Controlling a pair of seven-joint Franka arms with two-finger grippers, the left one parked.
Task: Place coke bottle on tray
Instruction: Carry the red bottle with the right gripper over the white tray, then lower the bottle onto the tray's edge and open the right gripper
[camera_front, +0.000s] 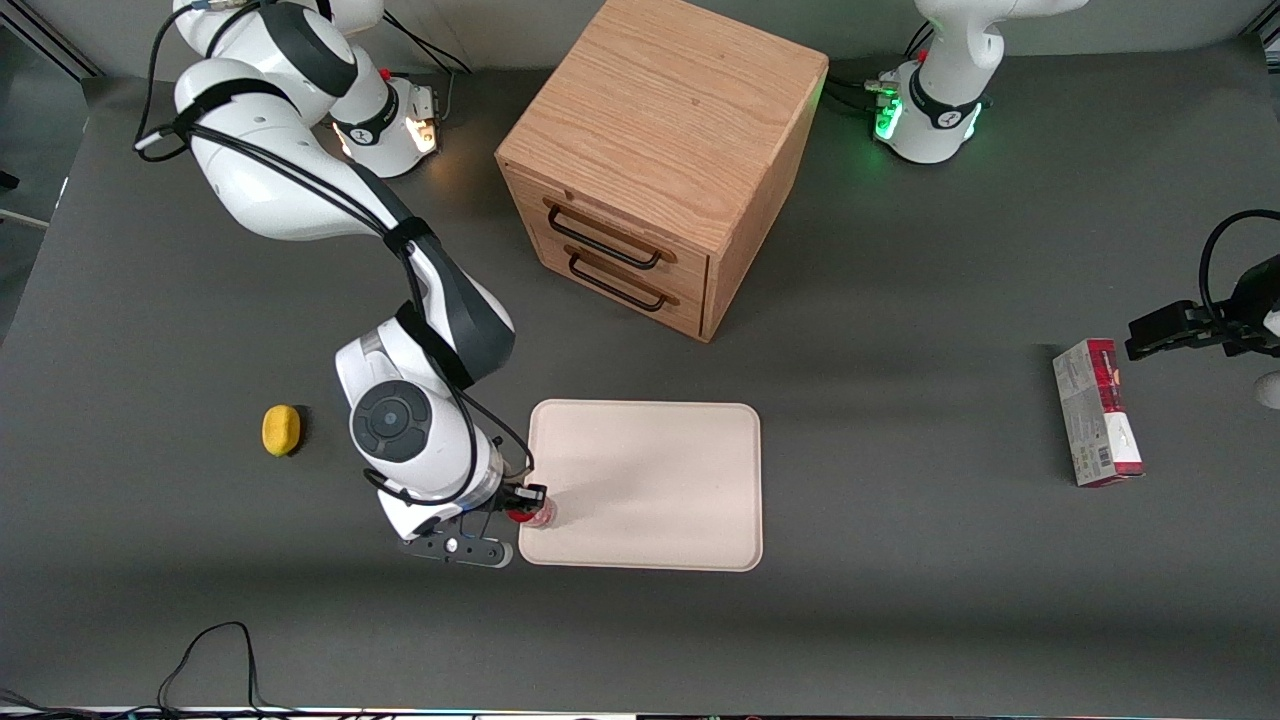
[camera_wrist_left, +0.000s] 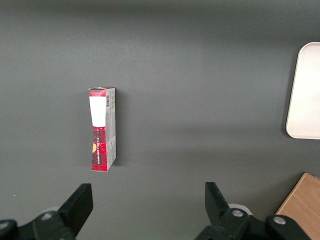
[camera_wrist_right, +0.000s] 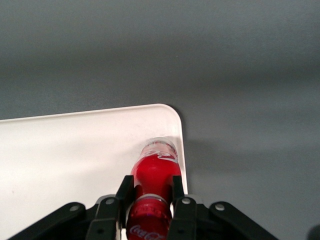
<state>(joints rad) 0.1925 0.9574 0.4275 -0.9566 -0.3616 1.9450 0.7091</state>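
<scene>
The coke bottle (camera_wrist_right: 155, 172), small and red with a red cap and clear base, is held in the air over the cream-white tray (camera_wrist_right: 70, 150), just inside its rim near a rounded corner. My right gripper (camera_wrist_right: 151, 186) is shut on the bottle's neck, one black finger on each side. In the front view the bottle (camera_front: 530, 514) shows at the tray's (camera_front: 650, 480) edge toward the working arm's end, near the corner closest to the camera, with the gripper (camera_front: 524, 500) over it.
A wooden two-drawer cabinet (camera_front: 655, 165) stands farther from the camera than the tray. A yellow rounded lump (camera_front: 281, 430) lies toward the working arm's end. A red-and-grey carton (camera_front: 1097, 412) lies toward the parked arm's end and shows in the left wrist view (camera_wrist_left: 102, 128).
</scene>
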